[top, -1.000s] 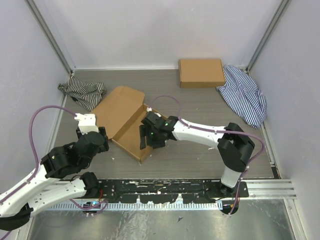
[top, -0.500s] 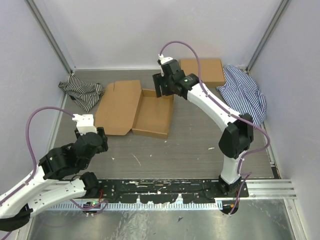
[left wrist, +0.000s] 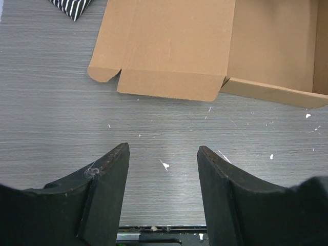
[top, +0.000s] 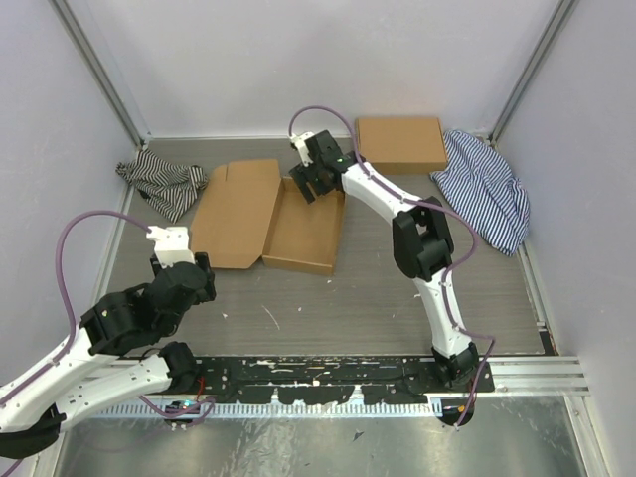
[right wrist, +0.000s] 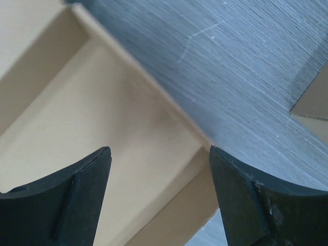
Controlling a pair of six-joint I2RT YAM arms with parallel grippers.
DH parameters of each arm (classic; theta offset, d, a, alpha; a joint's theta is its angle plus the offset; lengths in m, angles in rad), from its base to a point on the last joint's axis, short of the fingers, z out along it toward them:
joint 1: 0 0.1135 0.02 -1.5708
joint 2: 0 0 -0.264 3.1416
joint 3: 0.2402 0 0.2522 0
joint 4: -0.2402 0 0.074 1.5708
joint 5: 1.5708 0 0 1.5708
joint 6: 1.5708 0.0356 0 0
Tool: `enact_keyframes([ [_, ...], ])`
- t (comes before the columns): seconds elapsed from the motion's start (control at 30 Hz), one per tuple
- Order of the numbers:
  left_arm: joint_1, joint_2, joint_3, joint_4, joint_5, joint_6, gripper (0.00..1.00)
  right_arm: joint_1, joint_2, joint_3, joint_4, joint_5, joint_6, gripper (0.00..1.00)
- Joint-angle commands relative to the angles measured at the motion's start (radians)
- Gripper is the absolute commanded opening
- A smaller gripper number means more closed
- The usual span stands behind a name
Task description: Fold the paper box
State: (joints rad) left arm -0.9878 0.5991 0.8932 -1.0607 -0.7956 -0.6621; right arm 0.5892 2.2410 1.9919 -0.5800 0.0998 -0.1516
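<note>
Observe, nearest you, the left gripper with jaws spread and empty above the table; beyond it the paper box sits mid-table as a shallow tray, lid panel flat to the left, not yet closed; at its far wall hovers the right gripper, jaws spread.

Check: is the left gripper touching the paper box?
Apart. Left wrist view shows bare table between the open left gripper and the paper box.

The left arm sits folded near its base, left gripper with jaws apart. The right arm stretches far forward, right gripper spread wide, pointing down.
</note>
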Motion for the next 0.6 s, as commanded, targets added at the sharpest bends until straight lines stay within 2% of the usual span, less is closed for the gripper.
enact_keyframes([
  [0.0, 0.004, 0.001, -0.017, -0.005, -0.017, -0.013, 0.62, -0.059, 0.021, 0.082, 0.127, -0.075, -0.065, 0.83],
  [0.3, 0.006, 0.025, -0.016, -0.003, -0.023, -0.012, 0.62, -0.072, 0.107, 0.132, 0.123, -0.134, -0.118, 0.81],
  [0.47, 0.006, 0.027, -0.015, -0.002, -0.026, -0.011, 0.63, -0.072, 0.144, 0.136, 0.096, -0.201, -0.112, 0.75],
  [0.57, 0.005, 0.03, -0.015, 0.0, -0.025, -0.011, 0.63, -0.071, 0.15, 0.125, 0.077, -0.217, -0.104, 0.67],
])
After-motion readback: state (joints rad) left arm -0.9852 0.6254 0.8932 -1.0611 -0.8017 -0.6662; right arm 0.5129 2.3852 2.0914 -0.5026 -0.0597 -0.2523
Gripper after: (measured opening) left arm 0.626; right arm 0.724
